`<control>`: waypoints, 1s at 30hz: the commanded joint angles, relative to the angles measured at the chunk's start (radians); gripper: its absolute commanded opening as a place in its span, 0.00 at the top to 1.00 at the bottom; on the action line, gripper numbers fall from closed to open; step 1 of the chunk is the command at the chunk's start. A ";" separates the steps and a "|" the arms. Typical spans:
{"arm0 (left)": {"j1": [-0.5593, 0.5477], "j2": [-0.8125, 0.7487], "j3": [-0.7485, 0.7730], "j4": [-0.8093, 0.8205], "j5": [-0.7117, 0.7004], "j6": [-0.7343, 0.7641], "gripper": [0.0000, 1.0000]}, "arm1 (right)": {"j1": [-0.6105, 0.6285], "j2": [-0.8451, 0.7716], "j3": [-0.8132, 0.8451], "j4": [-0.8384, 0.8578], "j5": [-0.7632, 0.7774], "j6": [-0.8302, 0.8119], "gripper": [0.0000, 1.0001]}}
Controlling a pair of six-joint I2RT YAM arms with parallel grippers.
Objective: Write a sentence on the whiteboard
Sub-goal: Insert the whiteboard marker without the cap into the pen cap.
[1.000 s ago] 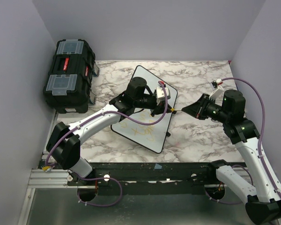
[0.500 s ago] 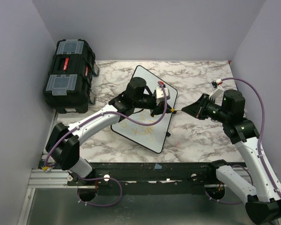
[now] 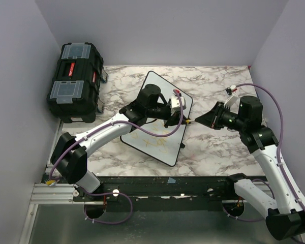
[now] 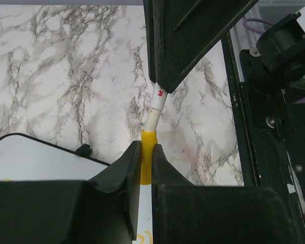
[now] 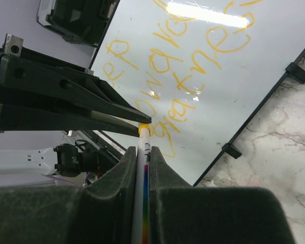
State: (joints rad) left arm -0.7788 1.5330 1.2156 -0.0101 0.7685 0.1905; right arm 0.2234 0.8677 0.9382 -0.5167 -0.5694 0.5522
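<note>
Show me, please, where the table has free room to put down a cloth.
Free: the marble table behind the right pincer, and the near strip right of the whiteboard. Crowded: the whiteboard's right edge, where the left pincer also grips the marker.

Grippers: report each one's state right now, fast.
Left gripper: shut on the yellow cap of the marker.
Right gripper: shut on the marker.

whiteboard (image 3: 158, 80): white, thin black rim; lies flat, askew on the marble surface (image 3: 218, 148);
sentence (image 5: 185, 68): yellow-orange handwriting, about three lines
</note>
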 commanded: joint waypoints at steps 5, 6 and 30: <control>-0.049 0.038 0.091 -0.033 0.078 0.024 1.00 | 0.005 0.050 0.002 -0.014 -0.082 -0.084 0.99; -0.052 0.042 0.097 -0.035 0.083 0.024 1.00 | 0.005 0.054 0.003 -0.013 -0.084 -0.088 0.99; -0.093 0.107 0.212 -0.070 0.264 0.010 1.00 | 0.027 0.050 -0.070 0.100 -0.205 -0.092 0.99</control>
State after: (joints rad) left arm -0.7952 1.6203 1.3350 -0.1902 0.8627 0.2173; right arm 0.2165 0.9127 0.8902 -0.4953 -0.6910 0.4580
